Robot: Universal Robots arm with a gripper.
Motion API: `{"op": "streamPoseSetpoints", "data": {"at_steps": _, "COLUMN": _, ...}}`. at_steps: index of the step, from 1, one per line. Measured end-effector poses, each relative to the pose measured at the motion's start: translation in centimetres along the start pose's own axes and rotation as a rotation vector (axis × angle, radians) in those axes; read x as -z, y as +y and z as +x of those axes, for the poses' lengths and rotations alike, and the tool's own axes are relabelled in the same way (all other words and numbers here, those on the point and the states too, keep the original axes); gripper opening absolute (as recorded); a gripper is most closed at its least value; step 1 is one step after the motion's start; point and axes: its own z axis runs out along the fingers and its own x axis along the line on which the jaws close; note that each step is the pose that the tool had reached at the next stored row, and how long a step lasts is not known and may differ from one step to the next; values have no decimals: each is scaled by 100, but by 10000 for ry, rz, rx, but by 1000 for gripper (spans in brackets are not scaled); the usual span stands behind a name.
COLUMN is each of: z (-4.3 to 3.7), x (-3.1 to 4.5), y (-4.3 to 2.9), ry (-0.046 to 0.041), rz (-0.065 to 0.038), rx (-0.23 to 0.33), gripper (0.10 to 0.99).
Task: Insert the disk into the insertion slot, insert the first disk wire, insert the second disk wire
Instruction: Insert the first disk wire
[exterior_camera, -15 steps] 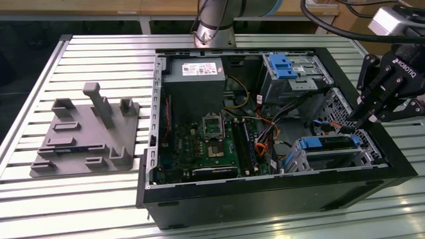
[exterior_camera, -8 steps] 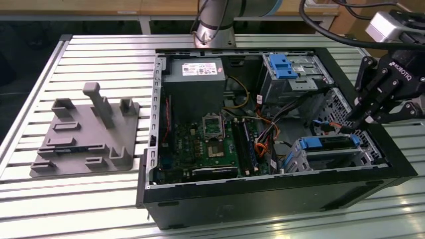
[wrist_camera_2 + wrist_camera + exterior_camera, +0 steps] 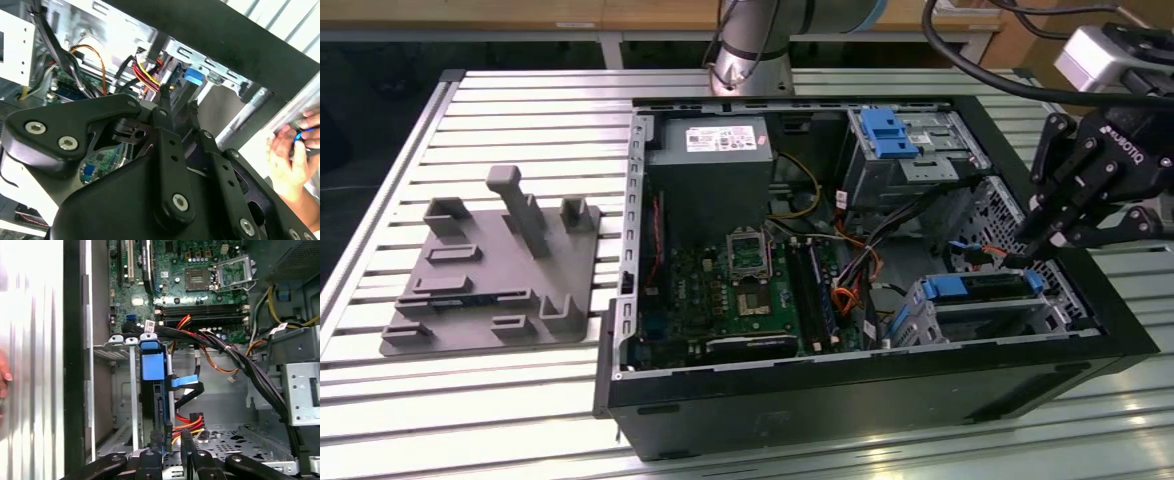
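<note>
In the near corner of the computer case (image 3: 881, 395), on the exterior view's right, the disk (image 3: 983, 287) sits in the insertion slot (image 3: 1051, 312). The gripper (image 3: 1022, 256) hangs just above the disk's end. From there the disk's long axis runs toward the motherboard (image 3: 200, 285). Whether the jaws are spread or pinching a wire cannot be told.
</note>
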Motion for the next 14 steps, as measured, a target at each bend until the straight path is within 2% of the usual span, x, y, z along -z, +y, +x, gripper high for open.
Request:
{"op": "streamPoseSetpoints", "data": {"at_steps": 2, "z": 0, "x": -10, "y": -2, "ry": -60, "rz": -24, "rx": 6, "gripper": 294}}
{"op": "streamPoseSetpoints", "data": {"at_steps": 14, "z": -2, "x": -34, "y": -20, "ry": -57, "rz": -48, "rx": -7, "gripper": 294}}
